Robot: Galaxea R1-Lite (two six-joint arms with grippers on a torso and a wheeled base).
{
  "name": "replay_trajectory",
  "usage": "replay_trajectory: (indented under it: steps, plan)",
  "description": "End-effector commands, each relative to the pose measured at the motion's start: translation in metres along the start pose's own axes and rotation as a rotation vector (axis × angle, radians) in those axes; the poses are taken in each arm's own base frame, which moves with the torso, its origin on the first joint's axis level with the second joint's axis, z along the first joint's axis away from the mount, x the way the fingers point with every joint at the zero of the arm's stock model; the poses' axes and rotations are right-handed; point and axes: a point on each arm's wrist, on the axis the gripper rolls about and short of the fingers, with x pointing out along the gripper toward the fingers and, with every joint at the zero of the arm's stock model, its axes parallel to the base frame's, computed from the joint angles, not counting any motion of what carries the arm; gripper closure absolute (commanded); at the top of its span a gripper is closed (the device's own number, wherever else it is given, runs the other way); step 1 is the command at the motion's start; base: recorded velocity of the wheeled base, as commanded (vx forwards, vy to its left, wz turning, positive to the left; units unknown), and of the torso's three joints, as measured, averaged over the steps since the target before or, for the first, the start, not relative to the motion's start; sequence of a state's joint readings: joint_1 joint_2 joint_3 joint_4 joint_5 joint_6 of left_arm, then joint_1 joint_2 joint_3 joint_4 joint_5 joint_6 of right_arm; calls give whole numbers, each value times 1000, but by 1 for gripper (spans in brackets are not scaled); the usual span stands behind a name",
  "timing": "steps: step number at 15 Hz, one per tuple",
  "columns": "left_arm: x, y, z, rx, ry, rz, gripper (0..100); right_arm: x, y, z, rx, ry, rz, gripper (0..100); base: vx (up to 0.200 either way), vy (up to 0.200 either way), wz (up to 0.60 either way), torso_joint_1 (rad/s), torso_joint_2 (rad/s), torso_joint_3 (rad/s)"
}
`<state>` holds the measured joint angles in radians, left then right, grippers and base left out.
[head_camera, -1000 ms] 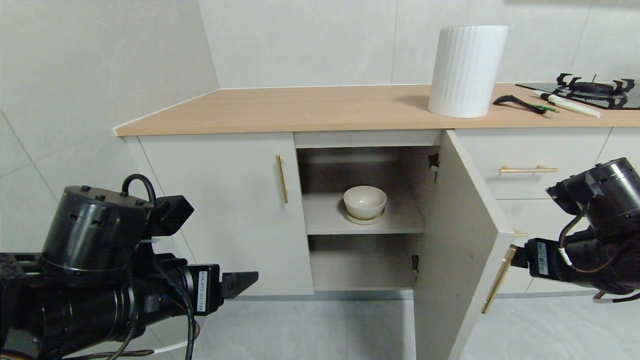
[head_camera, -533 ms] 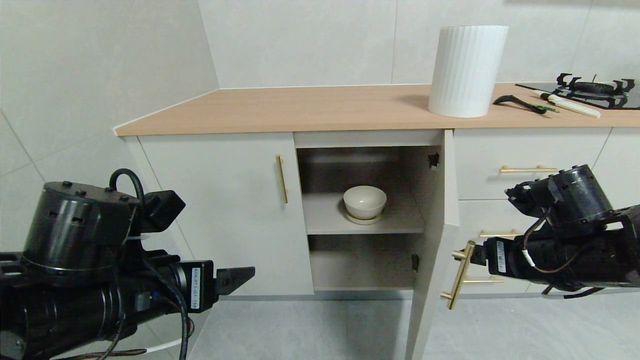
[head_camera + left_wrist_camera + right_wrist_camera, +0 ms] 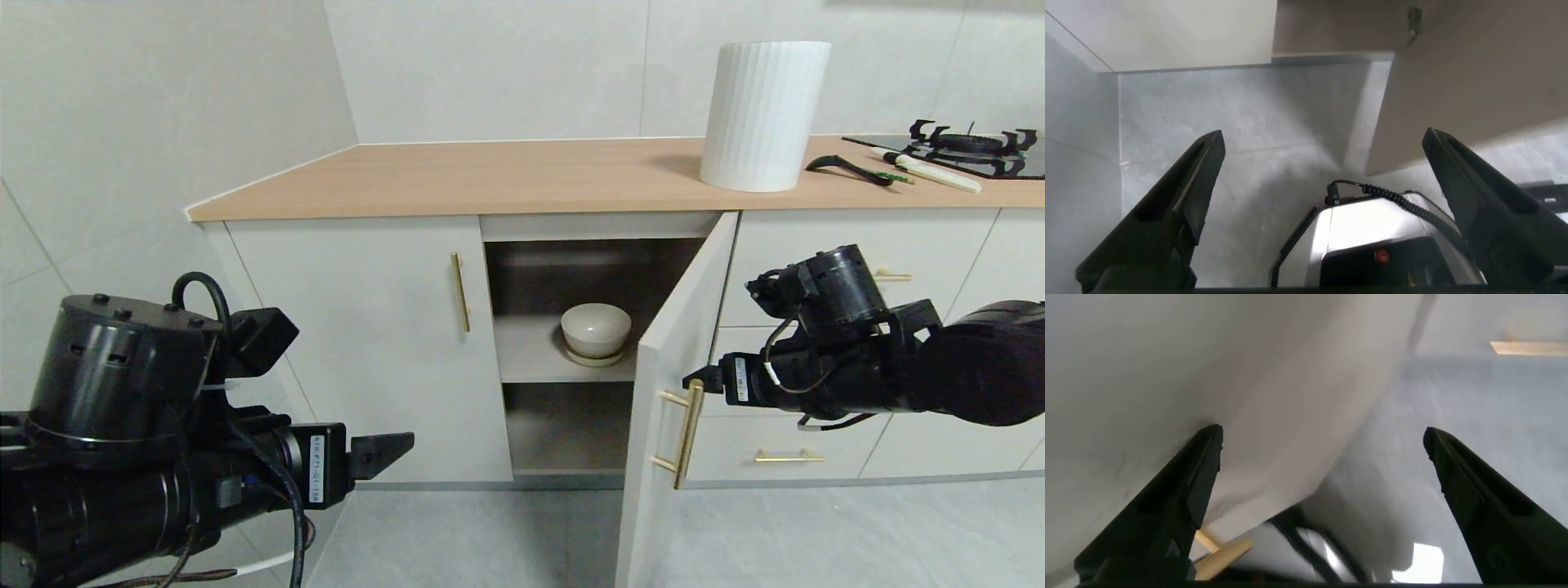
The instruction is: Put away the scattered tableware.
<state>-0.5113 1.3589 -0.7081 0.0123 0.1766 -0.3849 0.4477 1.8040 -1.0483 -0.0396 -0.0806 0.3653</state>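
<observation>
Currently right gripper (image 3: 695, 382), fingers wide, meets the door handle (image 3: 686, 430); left gripper (image 3: 1327, 204) gapes wide, near left; bowl (image 3: 595, 329) sits on shelf (image 3: 531, 355).

Lighting is even and diffuse, bright on the walls (image 3: 163, 122) and the worktop (image 3: 490, 175). The white ribbed canister (image 3: 763, 114) throws a soft shadow to its left on the worktop. The cupboard interior (image 3: 571, 278) is dim and darkest at the top, while the bowl (image 3: 595, 328) on its shelf is adequately lit. In the right wrist view there is one glare patch on the floor (image 3: 1429, 559), and the fingers (image 3: 1167, 514) of the right gripper (image 3: 1321, 433) show as dark silhouettes.
</observation>
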Motion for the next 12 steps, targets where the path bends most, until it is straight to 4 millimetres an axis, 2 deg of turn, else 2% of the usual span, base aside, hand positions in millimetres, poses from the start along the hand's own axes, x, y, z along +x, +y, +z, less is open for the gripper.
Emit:
replay_trajectory:
  steps: [1,5,7,12]
  plan:
    - [1,0,1,2,-11,24,0,17,1,1,-12,20,-9,0,0,0,0,0,0,0]
    - [6,0,-1,32,3,49,0,47,2,0,-5,27,26,0,0,0,0,0,0,0]
    - [9,0,-2,35,12,63,0,55,3,1,1,-4,36,0,0,0,0,0,0,0]
    - [9,0,-2,35,11,64,0,60,3,0,13,-22,39,0,0,0,0,0,0,0]
